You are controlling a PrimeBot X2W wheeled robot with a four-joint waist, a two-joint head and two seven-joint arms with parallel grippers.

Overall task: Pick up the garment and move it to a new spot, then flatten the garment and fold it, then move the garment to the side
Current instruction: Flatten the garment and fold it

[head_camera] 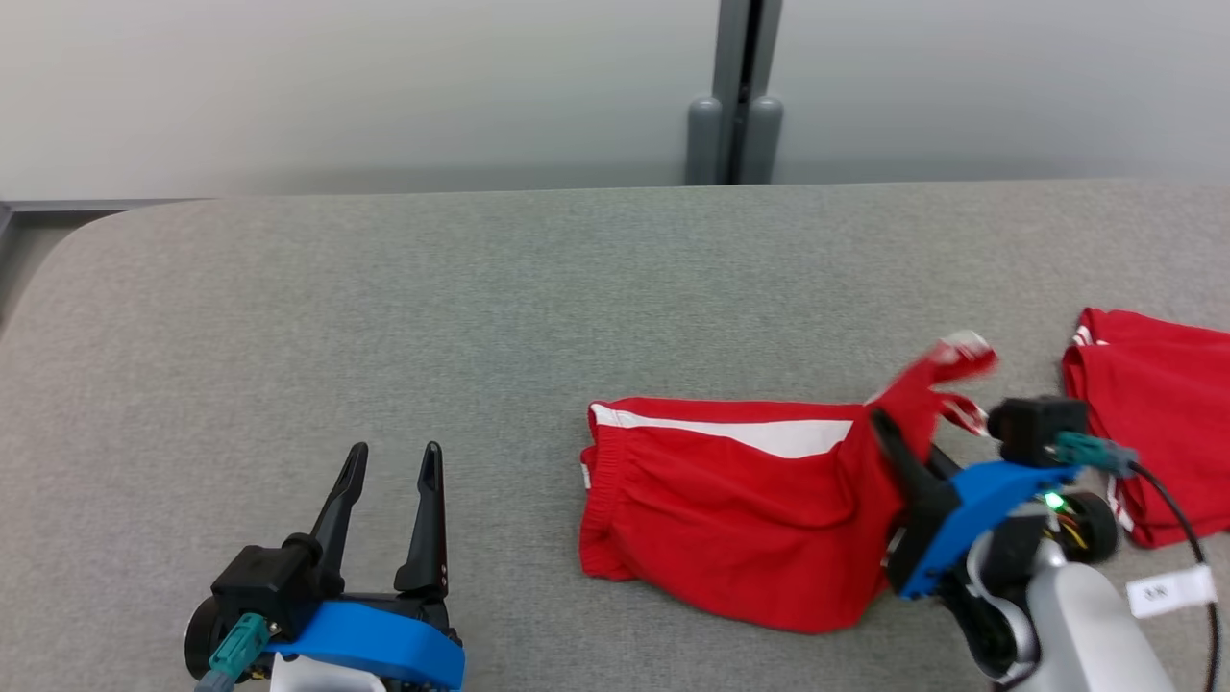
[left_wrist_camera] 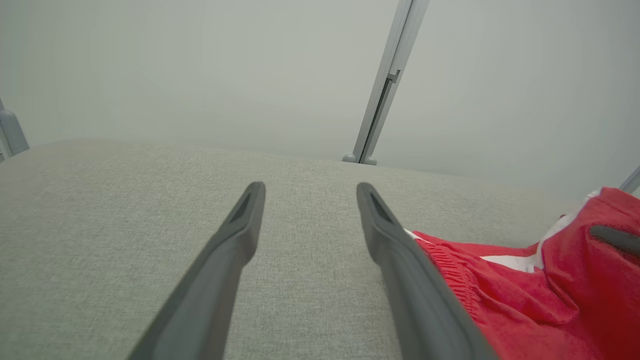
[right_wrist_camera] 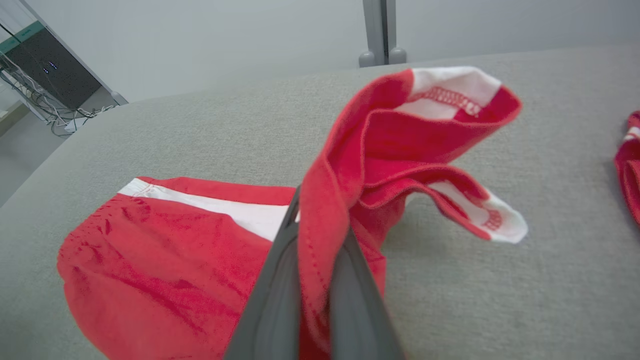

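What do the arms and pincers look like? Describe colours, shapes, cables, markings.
Both the left pincer and right pincer have two long, dark, tapering fingers on a blue bracket, with a black block and a teal plug. On the right: a pale grey forearm, black cable, green light and white label.

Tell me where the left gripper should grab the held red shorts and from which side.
Best grip the gathered waistband at the left end of the red shorts, coming low from the robot's left. That edge lies flat on the table facing the open left gripper, while the right gripper is shut on the lifted leg end.
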